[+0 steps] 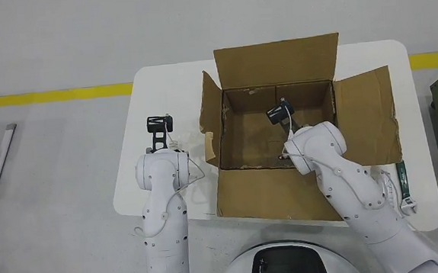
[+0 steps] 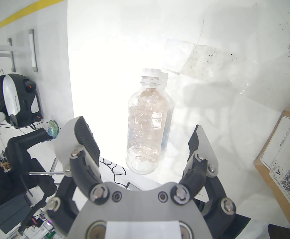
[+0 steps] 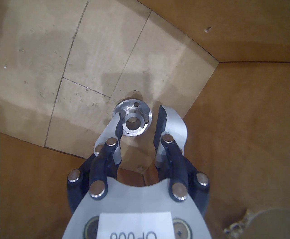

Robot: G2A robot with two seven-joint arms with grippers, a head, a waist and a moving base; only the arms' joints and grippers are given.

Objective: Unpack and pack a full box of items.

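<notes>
- Left gripper: jaws spread wide, empty, over clear bottle on white table.
- Right gripper: inside box, top-view centre; jaws parted astride metal flange.

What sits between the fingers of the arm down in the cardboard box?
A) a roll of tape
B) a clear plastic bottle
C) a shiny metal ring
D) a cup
C: the right gripper, open, flanks a shiny metal ring on the floor of the cardboard box.
</notes>
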